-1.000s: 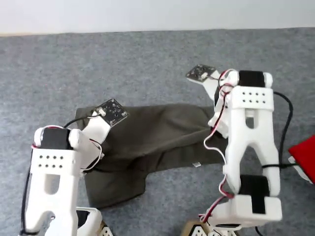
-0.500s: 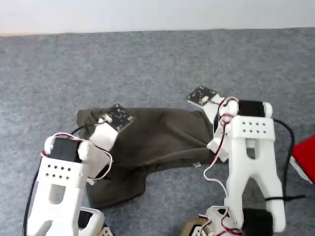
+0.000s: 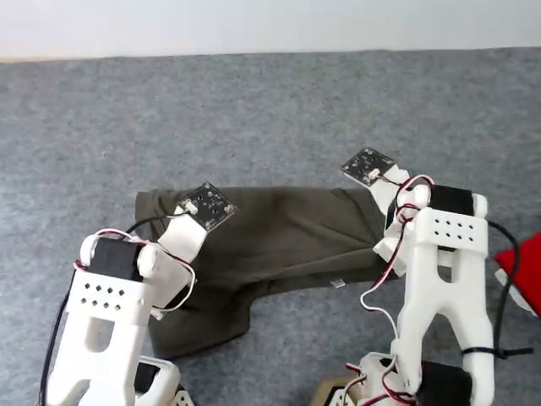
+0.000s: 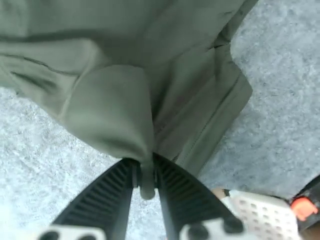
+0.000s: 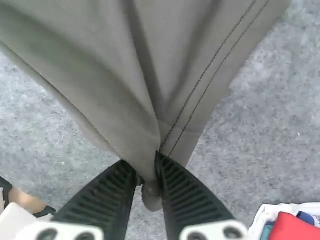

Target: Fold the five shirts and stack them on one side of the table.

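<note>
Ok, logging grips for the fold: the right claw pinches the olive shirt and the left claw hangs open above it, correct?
Not quite. The left claw is shut on a fold of the olive shirt too, as the left wrist view shows; the right claw does pinch it.

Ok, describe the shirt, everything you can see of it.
The shirt is dark olive, soft-looking cloth with a double-stitched hem and a small pale tag at its near edge. It lies creased and partly folded on the grey table. The left gripper is shut on a fold near one end, the right gripper on the hemmed edge at the other.
</note>
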Tool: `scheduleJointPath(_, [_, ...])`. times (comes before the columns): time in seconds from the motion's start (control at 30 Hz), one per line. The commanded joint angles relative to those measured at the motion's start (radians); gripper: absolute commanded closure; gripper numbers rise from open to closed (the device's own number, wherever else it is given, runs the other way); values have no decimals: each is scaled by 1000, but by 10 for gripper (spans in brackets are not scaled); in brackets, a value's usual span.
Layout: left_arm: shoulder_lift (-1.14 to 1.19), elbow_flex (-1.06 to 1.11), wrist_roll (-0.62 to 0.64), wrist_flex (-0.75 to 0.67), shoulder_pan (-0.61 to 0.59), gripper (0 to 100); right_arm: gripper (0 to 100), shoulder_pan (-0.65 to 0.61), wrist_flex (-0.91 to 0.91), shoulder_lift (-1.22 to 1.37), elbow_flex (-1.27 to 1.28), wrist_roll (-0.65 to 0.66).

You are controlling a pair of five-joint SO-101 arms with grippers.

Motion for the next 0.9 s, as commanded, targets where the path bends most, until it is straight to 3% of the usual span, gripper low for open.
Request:
scheduleJointPath(0.0, [-20,19,-43,-9,6,998,988,13,-5,-42,-2,12])
scheduleJointPath(0.3, [-23,27,-43,-12,6,991,981,12,-13,-42,-3,14])
scheduleJointPath(0.53, [-23,30,-41,-12,0,868,829,15,-2,-51,-5,8])
scheduleJointPath(0.87, [-23,24,-40,-28,0,863,823,16,18,-51,-55,8])
